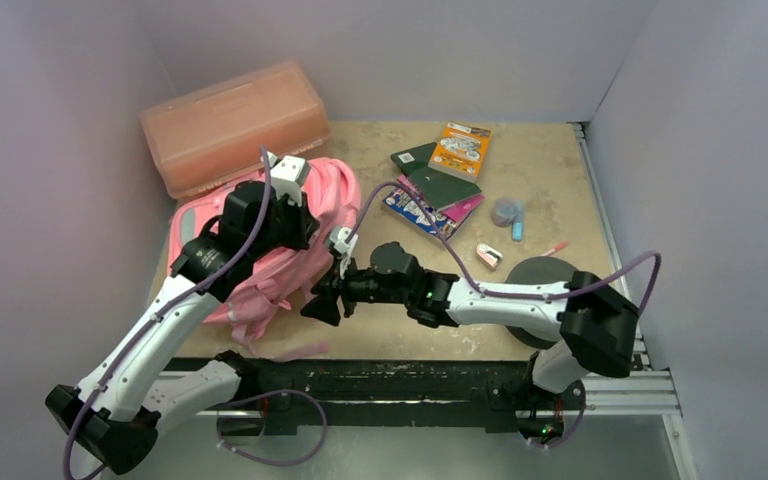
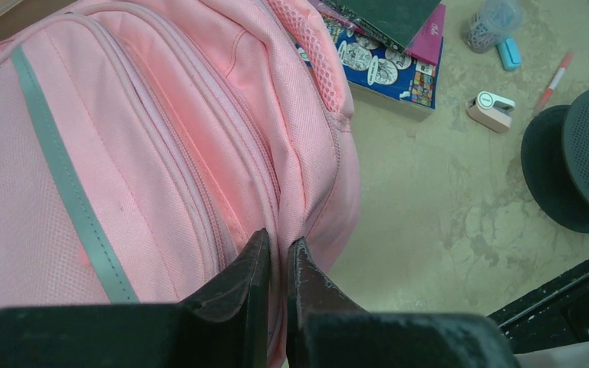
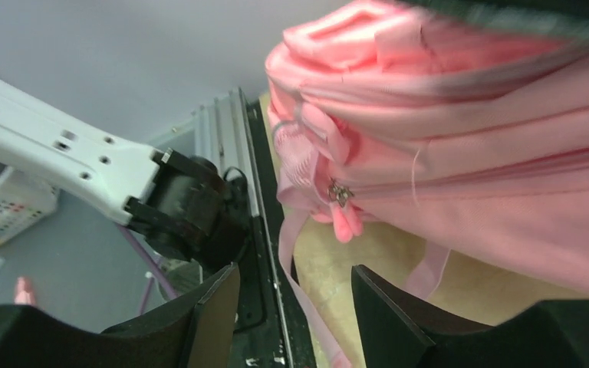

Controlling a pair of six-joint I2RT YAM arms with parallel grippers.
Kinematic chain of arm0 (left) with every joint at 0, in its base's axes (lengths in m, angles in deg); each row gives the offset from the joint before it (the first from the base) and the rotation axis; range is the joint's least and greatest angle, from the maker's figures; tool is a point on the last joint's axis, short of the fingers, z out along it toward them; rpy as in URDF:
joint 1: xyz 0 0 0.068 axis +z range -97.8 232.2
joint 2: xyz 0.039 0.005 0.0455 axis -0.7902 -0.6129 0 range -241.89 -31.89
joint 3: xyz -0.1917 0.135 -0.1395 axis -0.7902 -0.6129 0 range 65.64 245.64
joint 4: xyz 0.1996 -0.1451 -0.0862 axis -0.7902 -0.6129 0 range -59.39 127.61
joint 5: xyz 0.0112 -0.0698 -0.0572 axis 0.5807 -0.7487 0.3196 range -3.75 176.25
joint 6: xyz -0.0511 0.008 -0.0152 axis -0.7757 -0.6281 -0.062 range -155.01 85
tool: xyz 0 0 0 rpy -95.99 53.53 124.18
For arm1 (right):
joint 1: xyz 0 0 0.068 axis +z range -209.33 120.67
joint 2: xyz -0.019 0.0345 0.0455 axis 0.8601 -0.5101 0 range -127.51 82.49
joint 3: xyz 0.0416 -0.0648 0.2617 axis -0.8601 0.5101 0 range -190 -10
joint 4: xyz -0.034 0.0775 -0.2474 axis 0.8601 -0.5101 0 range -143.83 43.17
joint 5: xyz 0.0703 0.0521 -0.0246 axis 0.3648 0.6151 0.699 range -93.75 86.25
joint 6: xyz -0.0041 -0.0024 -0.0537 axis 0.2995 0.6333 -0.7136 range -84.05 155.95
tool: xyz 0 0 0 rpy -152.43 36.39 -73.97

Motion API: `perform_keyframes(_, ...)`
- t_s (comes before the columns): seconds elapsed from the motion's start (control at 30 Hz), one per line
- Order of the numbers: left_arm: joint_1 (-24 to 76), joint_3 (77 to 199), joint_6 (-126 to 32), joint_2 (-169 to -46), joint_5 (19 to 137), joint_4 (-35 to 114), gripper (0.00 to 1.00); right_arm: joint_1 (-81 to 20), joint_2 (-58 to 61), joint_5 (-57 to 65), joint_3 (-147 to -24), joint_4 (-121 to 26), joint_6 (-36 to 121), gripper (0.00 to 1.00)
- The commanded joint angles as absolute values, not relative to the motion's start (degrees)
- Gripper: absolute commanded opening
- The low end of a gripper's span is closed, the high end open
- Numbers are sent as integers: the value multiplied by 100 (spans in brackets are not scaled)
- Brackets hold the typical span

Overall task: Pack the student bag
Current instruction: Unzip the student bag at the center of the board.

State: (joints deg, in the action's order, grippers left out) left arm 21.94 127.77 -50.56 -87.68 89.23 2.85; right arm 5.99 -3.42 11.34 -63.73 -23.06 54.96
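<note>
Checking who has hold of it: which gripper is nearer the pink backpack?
Left. The left gripper sits on the student bag, fingers pinched on a fabric fold; the right gripper hangs open just beside it, not touching.

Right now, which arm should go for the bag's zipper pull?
Right. The right gripper is open, with the zipper pull framed just ahead of its gap. The left gripper looks shut on a fold of the student bag, likely steadying it, with no pull in its view.

Legible text: none. Cover print on orange booklet (image 1: 459,148) and blue illustrated book (image 2: 383,65): too small to read.
</note>
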Motion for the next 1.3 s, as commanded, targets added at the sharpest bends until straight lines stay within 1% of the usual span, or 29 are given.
perform_keyframes(0.0, 2384, 12734, -5434, -8571, 8347, 1273, 0, 686, -823, 634, -6782, -1887, 5431, 58)
perform_keyframes(0.1, 2454, 12660, -5501, -8486, 8078, 1445, 0, 685, -1105, 590, -6943, -1854, 5663, 52)
perform_keyframes(0.17, 2500, 12574, -5529, -8399, 7960, 1586, 0, 685, -1254, 649, -6992, -1694, 5836, 41)
perform_keyframes(0.2, 2523, 12542, -5543, -8328, 7914, 1652, 0, 685, -1338, 689, -6987, -1590, 5974, 38)
perform_keyframes(0.4, 2579, 12368, -5560, -8097, 7788, 1904, 0, 685, -1829, 770, -7156, -1386, 5896, 33)
perform_keyframes(0.57, 2626, 12365, -5577, -8050, 7768, 1915, 0, 685, -1991, 639, -7182, -1261, 5787, 30)
perform_keyframes(0.7, 2666, 12370, -5610, -8049, 7741, 1914, 0, 681, -2108, 790, -7228, -1273, 5772, 23)
perform_keyframes(0.77, 2700, 12373, -5633, -8062, 7713, 1924, 0, 685, -2118, 960, -7188, -1217, 5813, 22)
perform_keyframes(0.83, 2740, 12374, -5675, -8080, 7683, 1937, 0, 685, -2078, 1025, -7029, -1070, 5851, 24)
perform_keyframes(0.93, 2812, 12365, -5763, -8093, 7647, 1959, 0, 685, -1965, 935, -6796, -870, 5822, 26)
perform_keyframes(1.1, 3061, 12284, -5985, -8056, 7542, 2101, 0, 685, -1754, 735, -6430, -449, 5753, 26)
perform_keyframes(1.27, 3337, 12108, -6232, -7960, 7306, 2406, 0, 685, -1850, 746, -6471, -329, 5768, 27)
